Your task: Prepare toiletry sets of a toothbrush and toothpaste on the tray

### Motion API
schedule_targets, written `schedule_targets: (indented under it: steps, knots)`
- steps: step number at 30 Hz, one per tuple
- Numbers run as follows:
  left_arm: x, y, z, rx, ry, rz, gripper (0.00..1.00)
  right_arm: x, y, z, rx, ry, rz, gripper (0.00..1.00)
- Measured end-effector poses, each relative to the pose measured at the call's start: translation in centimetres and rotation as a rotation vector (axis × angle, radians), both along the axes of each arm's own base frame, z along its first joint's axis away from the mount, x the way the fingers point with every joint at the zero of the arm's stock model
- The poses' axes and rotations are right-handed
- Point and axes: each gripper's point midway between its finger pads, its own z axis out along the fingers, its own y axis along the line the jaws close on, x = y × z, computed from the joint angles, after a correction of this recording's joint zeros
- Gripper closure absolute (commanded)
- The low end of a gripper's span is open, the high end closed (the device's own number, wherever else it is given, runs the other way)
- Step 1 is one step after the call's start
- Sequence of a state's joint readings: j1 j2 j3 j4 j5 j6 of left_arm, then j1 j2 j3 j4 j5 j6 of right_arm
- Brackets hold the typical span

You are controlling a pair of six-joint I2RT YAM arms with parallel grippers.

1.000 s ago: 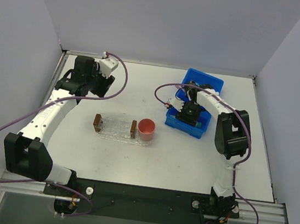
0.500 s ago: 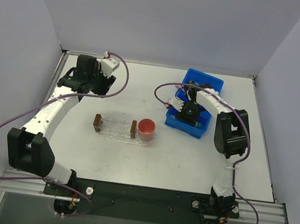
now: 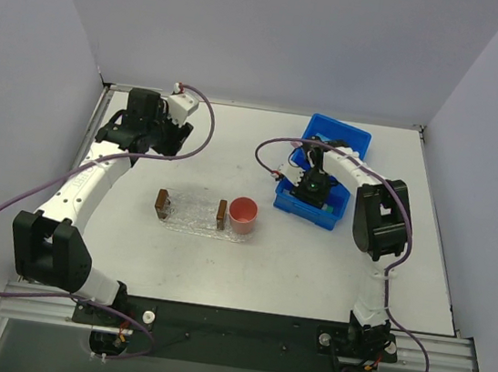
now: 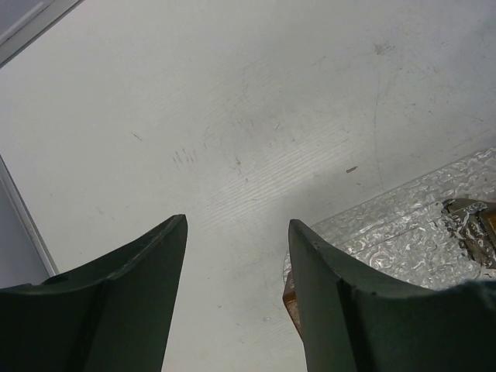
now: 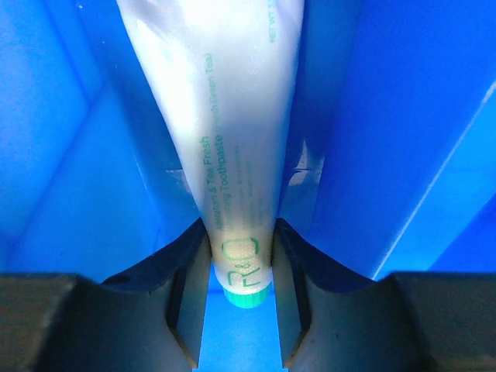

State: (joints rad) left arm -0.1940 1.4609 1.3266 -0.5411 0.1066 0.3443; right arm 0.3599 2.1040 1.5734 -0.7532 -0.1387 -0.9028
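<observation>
- The right gripper (image 5: 240,232) is pinching the whitish toothpaste tube (image 5: 225,116) near its teal cap, down in the blue bin (image 5: 372,116).
- Held so near its end, the tube is likely risking slipping out or catching on the bin's walls.
- The left gripper (image 4: 236,232) is hanging spread and empty near the tray (image 4: 403,232).

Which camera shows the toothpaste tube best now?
Right wrist: the toothpaste tube fills the frame inside the right gripper, print and green cap readable. Top external: that gripper hides it in the blue bin. Left wrist: only tray and table.
</observation>
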Motion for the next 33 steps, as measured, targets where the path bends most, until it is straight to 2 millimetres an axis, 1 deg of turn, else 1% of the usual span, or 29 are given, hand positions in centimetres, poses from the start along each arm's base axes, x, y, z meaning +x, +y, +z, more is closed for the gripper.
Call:
schedule_targets:
  steps: [7, 11, 12, 19, 24, 30, 33]
  knots:
    - [0.0, -0.1, 0.1, -0.002, -0.003, -0.003, 0.35, 0.0, 0.0, 0.0, -0.007, -0.005, -0.025, 0.87]
    - [0.1, -0.1, 0.1, -0.004, -0.008, -0.007, 0.35, 0.0, 0.0, 0.0, -0.014, -0.010, -0.034, 0.99]
    - [0.1, -0.2, 0.1, -0.005, -0.008, -0.009, 0.35, 0.0, 0.0, 0.1, -0.017, -0.012, -0.034, 1.00]
    - [0.1, -0.5, 0.6, -0.017, -0.021, -0.022, 0.35, 0.0, 0.0, 0.2, -0.018, -0.015, -0.056, 1.00]
    - [0.1, -0.5, 1.1, -0.022, -0.041, -0.027, 0.35, 0.3, 0.3, 0.7, -0.010, -0.027, -0.088, 1.00]
    - [0.4, -0.8, 1.6, -0.037, -0.062, -0.040, 0.35, 1.2, 1.0, 2.9, 0.021, -0.060, -0.125, 1.00]
    - [0.5, -1.0, 1.8, -0.048, -0.071, -0.047, 0.35, 1.2, 1.3, 4.6, 0.040, -0.083, -0.133, 1.00]
